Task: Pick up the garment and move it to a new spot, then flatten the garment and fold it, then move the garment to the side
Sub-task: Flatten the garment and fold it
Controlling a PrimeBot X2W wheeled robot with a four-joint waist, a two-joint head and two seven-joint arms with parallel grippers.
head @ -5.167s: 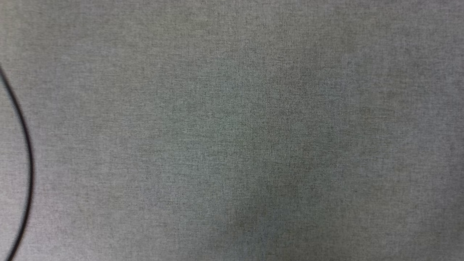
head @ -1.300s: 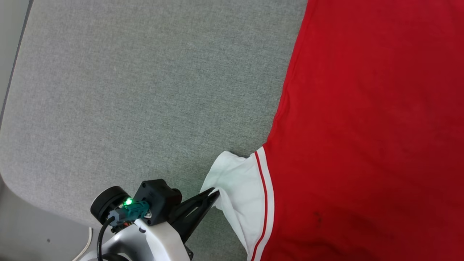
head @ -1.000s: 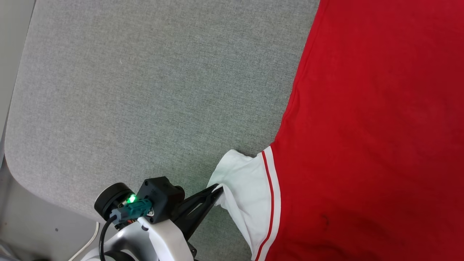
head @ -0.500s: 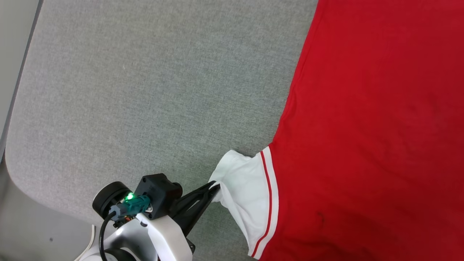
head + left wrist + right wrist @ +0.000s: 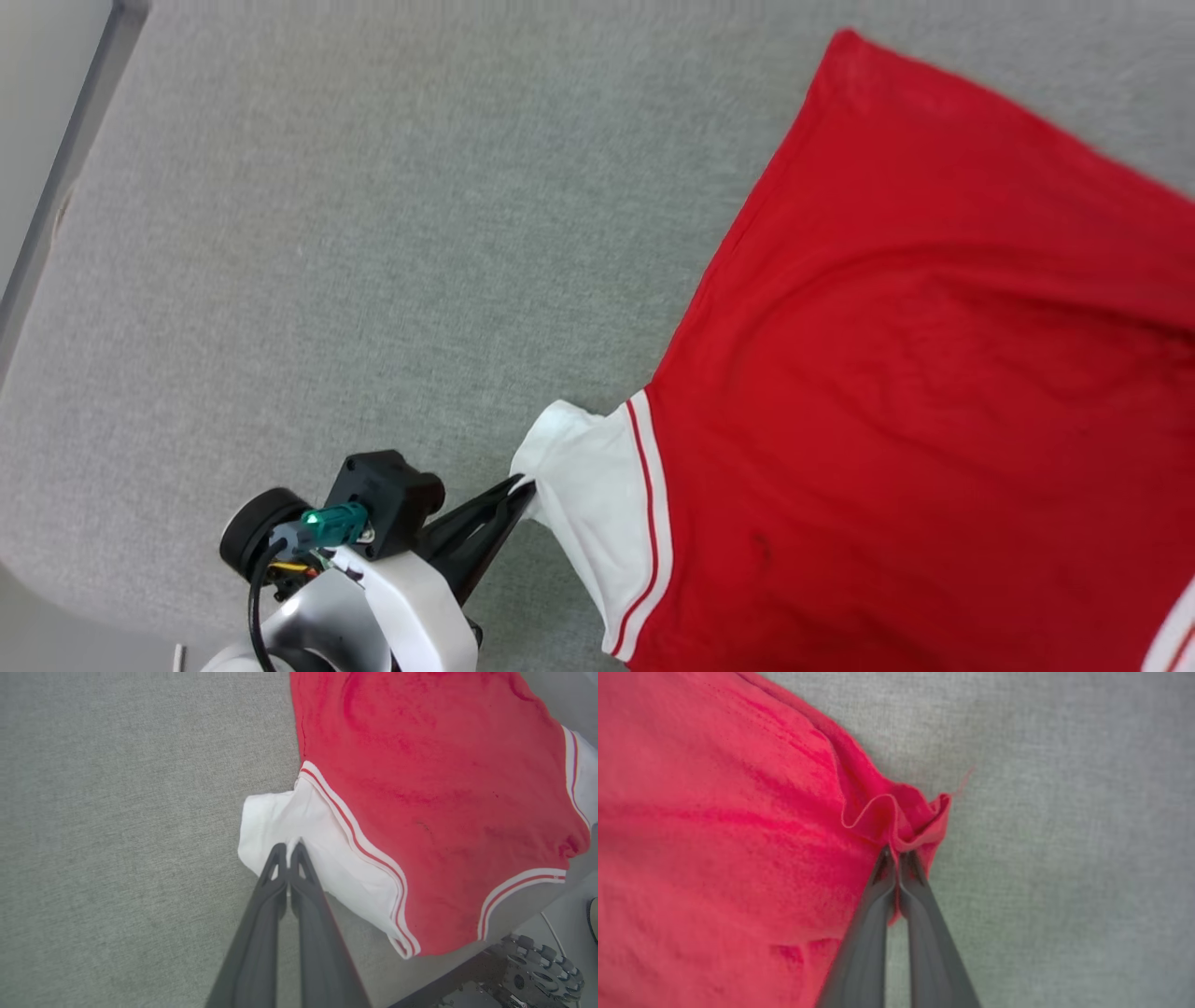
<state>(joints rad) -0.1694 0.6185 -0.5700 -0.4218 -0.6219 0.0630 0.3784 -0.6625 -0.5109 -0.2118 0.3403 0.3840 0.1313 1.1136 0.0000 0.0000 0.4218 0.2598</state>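
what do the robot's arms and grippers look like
The left gripper and right gripper each have two long dark fingers tapering to points. Behind the left one: a black block, a teal plug, a black cable and a glossy white forearm.

The garment [image 5: 915, 392] lies on the table [image 5: 327, 233], across the head view's right half; the left gripper [image 5: 518, 487], lower left, touches its edge.

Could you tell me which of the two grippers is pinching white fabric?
The left gripper: its jaws are shut on the white sleeve of the garment, whereas the right gripper pinches its bunched red edge.
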